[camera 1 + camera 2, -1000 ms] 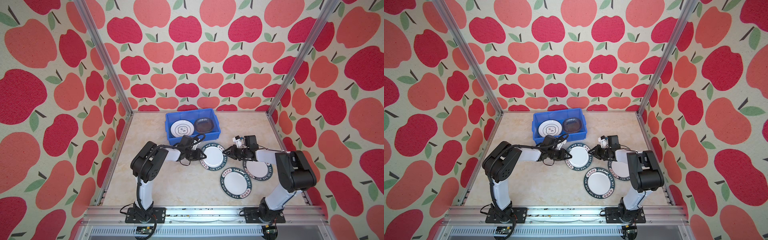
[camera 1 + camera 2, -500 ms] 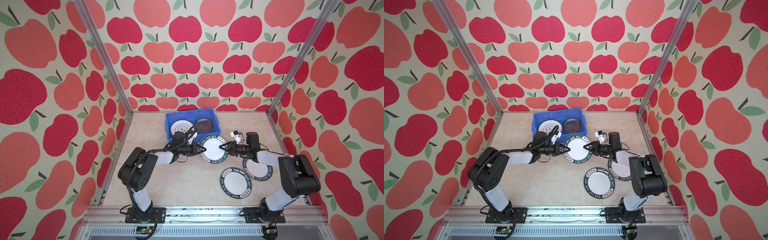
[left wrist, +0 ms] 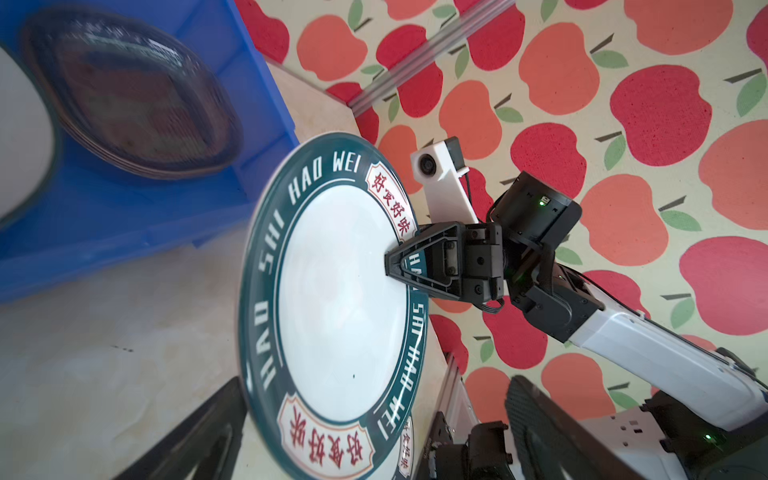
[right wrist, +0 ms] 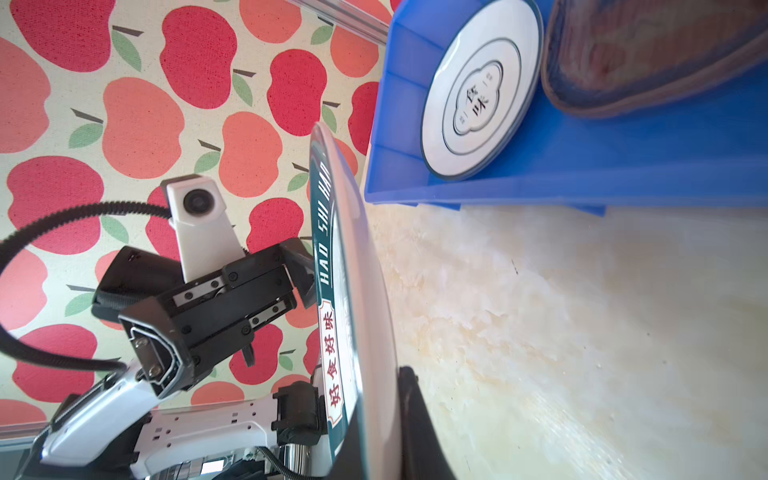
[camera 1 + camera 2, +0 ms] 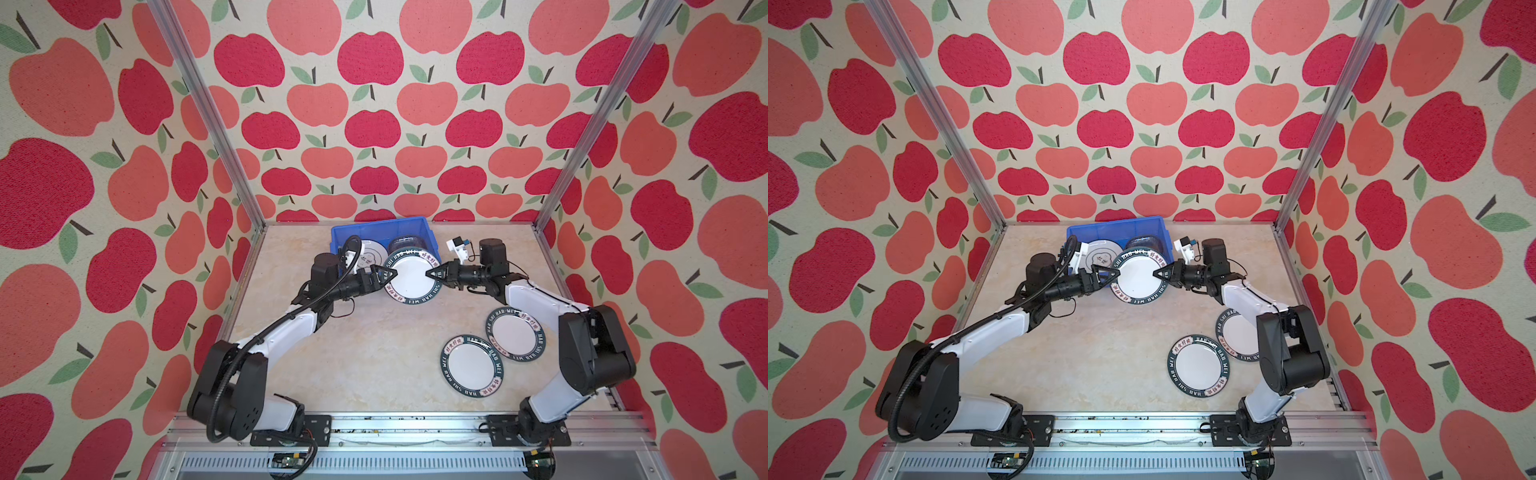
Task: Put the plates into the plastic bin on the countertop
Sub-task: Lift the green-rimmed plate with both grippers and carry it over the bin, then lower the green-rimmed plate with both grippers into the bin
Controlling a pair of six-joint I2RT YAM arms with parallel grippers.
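Top view of a beige marble-patterned countertop [image 5: 353,365] enclosed by apple-patterned walls [image 5: 374,104]. Two robot arms reach in from the lower edge of the frame and meet at a plate just below centre.

The raised plate [image 5: 411,277] is round and white with a dark-green rim lettered "HAO SHI HAO WEI". It is lifted off the countertop, just in front of the near wall of the blue plastic bin [image 5: 376,229], and in both top views it overlaps that wall.

The right gripper [image 5: 428,274] comes in from the right of the frame. Its fingers are closed tight on the plate's right rim, which the left wrist view shows clearly.

The left gripper [image 5: 392,273] meets the plate's left rim. In the left wrist view its fingers [image 3: 199,436] stand wide apart on either side of the rim, not pinching it. Whether either finger touches the plate cannot be told.

The bin sits at the back of the countertop, centre of the frame, near the back wall. Its left half holds a white emblem plate [image 5: 372,254] lying flat. Its right half holds a stack of grey glass plates [image 5: 409,242]; their number cannot be told.

At the lower right of the frame, two more lettered plates lie flat on the countertop with rims meeting: the front plate [image 5: 471,365] and the rear plate [image 5: 515,334], which is beside the right arm [image 5: 590,349].
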